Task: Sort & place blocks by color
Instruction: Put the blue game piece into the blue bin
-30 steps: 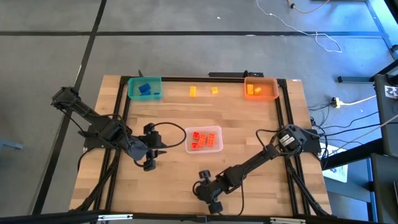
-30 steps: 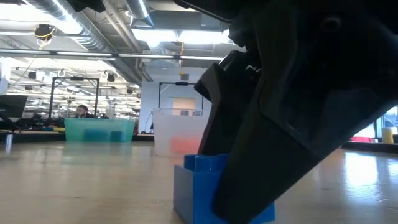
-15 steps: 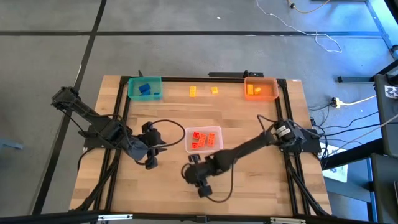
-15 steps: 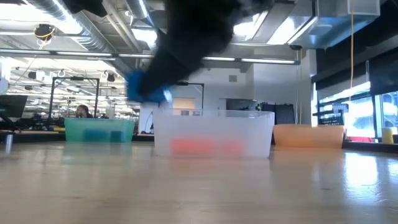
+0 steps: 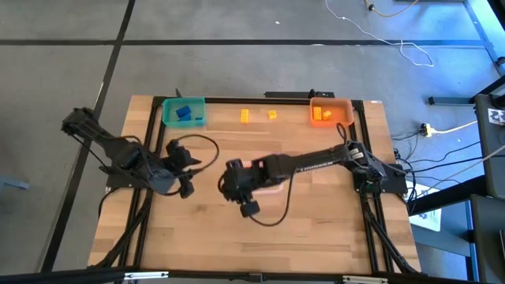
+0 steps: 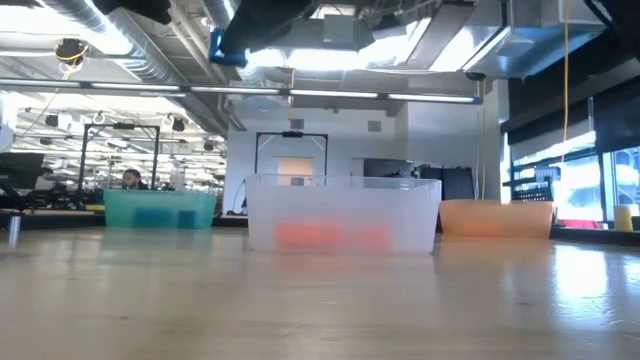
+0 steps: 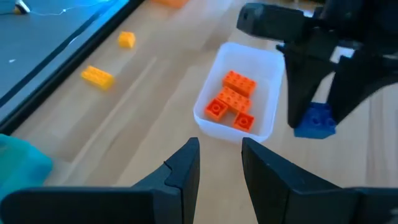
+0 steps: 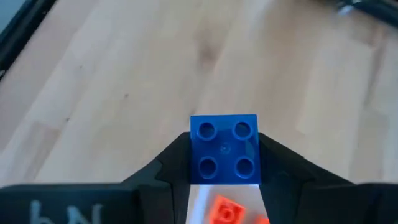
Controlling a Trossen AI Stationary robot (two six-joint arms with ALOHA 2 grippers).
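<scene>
A blue four-stud block sits between the fingers of my right gripper, which is shut on it. That gripper hovers over the table just left of the clear bin; the left wrist view shows it with the block in the air. The clear bin holds red-orange blocks. Two orange-yellow blocks lie flat on the table near its far edge. My left gripper is open and holds nothing, left of the bin. My right gripper pinches the blue block by two opposite side faces between its two fingers. The fingers come from above, pointing down, and the block sits at their free ends. It is lifted clear of the table, studs up toward the wrist.
A teal bin with blue blocks stands at the far left, an orange bin with orange-yellow blocks at the far right. The right arm reaches across the clear bin. Bare wood lies along the near side of the table.
My right gripper has lifted the blue block off the table near the near edge and carried it up, toward the far edge and the left, to beside the clear bin. My left gripper has moved a little toward the far edge.
</scene>
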